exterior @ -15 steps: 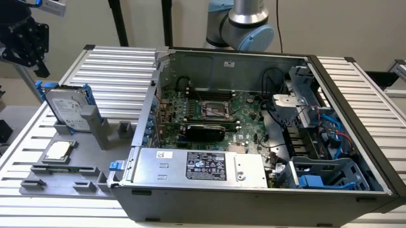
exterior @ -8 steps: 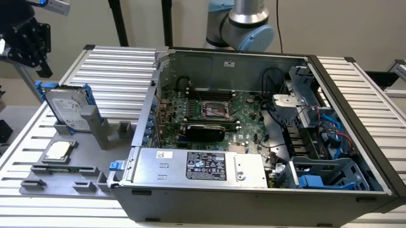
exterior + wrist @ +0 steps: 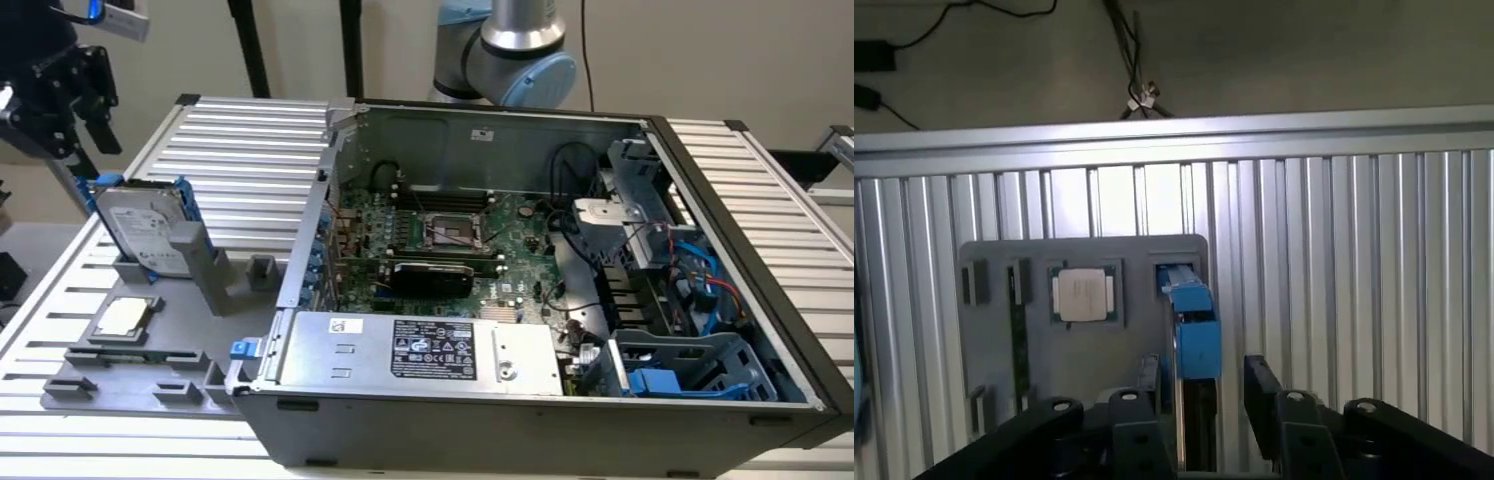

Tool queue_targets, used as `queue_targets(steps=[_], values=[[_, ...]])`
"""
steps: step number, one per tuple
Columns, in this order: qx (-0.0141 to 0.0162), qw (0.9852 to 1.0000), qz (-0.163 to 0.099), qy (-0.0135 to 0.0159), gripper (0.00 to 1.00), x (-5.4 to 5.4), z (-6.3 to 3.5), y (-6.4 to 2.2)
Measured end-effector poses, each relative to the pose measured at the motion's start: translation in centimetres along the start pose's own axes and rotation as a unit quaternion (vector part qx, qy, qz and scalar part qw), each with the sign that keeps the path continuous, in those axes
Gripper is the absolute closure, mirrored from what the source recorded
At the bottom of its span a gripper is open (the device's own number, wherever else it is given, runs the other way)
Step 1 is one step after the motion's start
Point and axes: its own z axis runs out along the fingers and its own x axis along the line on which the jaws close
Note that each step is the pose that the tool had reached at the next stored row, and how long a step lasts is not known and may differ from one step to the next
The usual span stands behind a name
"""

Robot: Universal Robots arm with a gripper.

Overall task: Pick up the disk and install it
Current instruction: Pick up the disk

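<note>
1 disk (image 3: 138, 228): silver-grey metal, white label (text unreadable), blue plastic rails. Stands on edge in a slot of 1 grey tray (image 3: 127, 372), at exterior view's left of 1 open PC case (image 3: 534, 440). 1 flat square chip (image 3: 123, 318) in same tray. Table (image 3: 254, 140): ribbed aluminium. Claw (image 3: 1204, 375): black fingers apart, above disk, not touching.

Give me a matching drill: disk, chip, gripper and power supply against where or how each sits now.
1 disk
2 chip
3 gripper
4 power supply

A lying flat on the grey fixture
B inside the open case
C standing on edge in the fixture
D open, over the disk

Pairs: 1-C, 2-A, 3-D, 4-B
</note>
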Motion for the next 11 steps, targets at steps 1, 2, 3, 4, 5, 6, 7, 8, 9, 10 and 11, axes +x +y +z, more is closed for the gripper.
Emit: queue_targets(steps=[1, 2, 3, 4, 5, 6, 7, 8, 9, 10, 11], values=[[0.0, 1.0, 0.0, 0.0001, 0.0, 0.0, 0.18, 0.03], [0.0001, 1.0, 0.0, 0.0003, 0.0, 0.0, 0.35, 0.06], [0.0, 1.0, 0.0, 0.0005, 0.0, 0.0, 0.54, 0.1], [0.0, 1.0, 0.0, 0.0006, 0.0, 0.0, 0.72, 0.13], [0.0001, 1.0, 0.0, 0.0006, 0.0, 0.0, 0.9, 0.17], [0.0001, 1.0, 0.0, 0.0007, 0.0, 0.0, 1.08, 0.21], [0.0001, 1.0, 0.0, 0.0007, 0.0, 0.0, 1.27, 0.23], [0.0001, 1.0, 0.0, 0.0007, 0.0, 0.0, 1.45, 0.26], [0.0001, 1.0, 0.0, 0.0007, 0.0, -0.1, 1.64, 0.29], [0.0, 1.0, 0.0, 0.0008, 0.0, -0.1, 1.82, 0.3], [0.0001, 1.0, 0.0, 0.0007, 0.0, -0.1, 2.0, 0.32]])
